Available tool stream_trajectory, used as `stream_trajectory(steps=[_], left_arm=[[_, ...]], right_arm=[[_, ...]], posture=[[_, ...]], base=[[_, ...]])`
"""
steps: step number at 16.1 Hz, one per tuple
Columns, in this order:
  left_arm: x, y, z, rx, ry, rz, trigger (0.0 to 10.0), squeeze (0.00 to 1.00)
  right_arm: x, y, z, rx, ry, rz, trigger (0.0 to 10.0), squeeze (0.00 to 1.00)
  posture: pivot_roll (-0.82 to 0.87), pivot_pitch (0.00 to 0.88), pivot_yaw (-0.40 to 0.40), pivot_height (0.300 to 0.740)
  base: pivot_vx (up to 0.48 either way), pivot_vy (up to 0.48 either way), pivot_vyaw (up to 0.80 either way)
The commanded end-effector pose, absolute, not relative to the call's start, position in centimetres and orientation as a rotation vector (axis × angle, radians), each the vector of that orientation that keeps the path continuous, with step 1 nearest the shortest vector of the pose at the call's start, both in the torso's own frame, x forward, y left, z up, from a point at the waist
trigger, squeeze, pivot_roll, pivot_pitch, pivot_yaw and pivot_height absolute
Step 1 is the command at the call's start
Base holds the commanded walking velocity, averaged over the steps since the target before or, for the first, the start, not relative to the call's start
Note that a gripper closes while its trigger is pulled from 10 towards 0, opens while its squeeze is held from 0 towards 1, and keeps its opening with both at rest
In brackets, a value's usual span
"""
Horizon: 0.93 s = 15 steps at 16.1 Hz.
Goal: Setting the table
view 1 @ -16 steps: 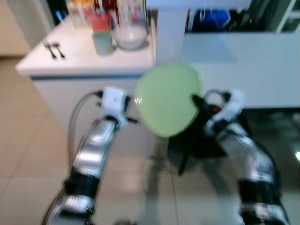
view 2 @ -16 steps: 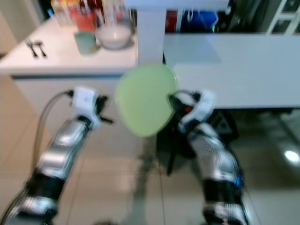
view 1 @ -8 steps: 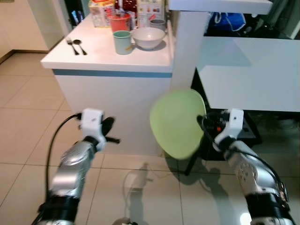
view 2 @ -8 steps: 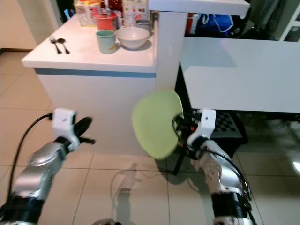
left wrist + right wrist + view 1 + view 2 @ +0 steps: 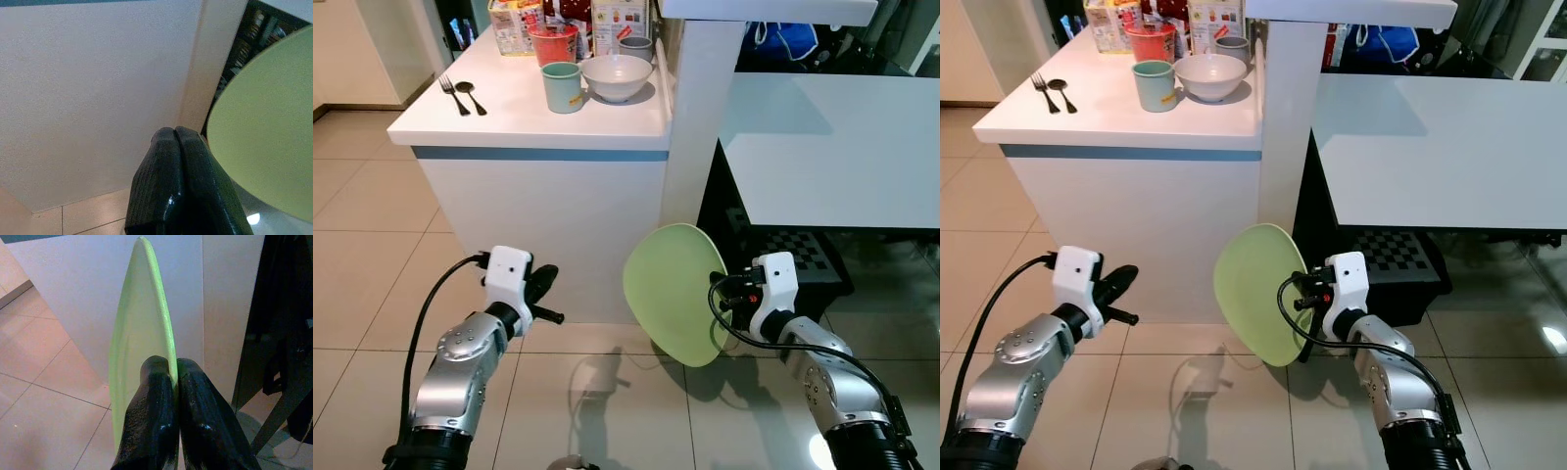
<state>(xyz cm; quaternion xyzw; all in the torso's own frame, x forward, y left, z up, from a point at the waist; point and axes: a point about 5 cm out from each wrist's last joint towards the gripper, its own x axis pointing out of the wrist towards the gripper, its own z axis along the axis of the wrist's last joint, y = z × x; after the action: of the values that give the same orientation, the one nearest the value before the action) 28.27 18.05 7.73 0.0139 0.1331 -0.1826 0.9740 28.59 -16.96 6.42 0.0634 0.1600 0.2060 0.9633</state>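
**Desk:** What is the robot carrying, and where?

**Photographer:** A pale green plate (image 5: 674, 292), held on edge low in front of the white counter (image 5: 529, 117), above the tiled floor; the right gripper (image 5: 168, 382) is clenched on its rim, one finger on each face; the left gripper (image 5: 176, 147) hangs free to the left with its fingers pressed together on nothing.

**Desk:** How should it finish the carry?

**Photographer:** My judgement: keep the pinch firm, since a plate held by the rim can pivot or slip; swing it level before it meets a surface; steer clear of the white pillar (image 5: 695, 108) at the counter's right end; the long white table (image 5: 1430, 147) to the right looks the likely place, though that is a guess.

**Desk:** Any writing or brands to credit?

**Photographer:** Printed cartons (image 5: 514, 15) stand at the far end of the counter, behind a red cup (image 5: 551, 44), a teal cup (image 5: 562, 87) and a white bowl (image 5: 617, 77); their lettering is too small to read; a fork (image 5: 449, 95) and spoon (image 5: 470, 96) lie at the far left.
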Motion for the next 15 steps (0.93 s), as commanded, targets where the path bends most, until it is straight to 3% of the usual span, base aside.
stream_trajectory(steps=[1,12,15], left_arm=[[28.6,17.5,8.6,0.066,0.231,-0.401,10.0,0.0],[29.2,16.1,9.3,0.082,0.193,-0.394,10.0,0.0],[29.5,15.7,9.3,0.104,0.196,-0.383,10.0,0.0]], right_arm=[[29.5,-16.9,8.6,0.126,0.214,0.437,10.0,0.0],[29.3,-16.4,8.3,0.108,0.229,0.468,10.0,0.0],[29.2,-16.3,8.2,0.109,0.232,0.472,10.0,0.0]], posture=[[0.07,0.0,0.008,0.74],[0.06,0.0,0.01,0.74],[0.06,0.0,0.012,0.74]], base=[[0.0,0.0,0.0],[0.0,-0.416,0.0],[0.305,-0.366,0.0]])
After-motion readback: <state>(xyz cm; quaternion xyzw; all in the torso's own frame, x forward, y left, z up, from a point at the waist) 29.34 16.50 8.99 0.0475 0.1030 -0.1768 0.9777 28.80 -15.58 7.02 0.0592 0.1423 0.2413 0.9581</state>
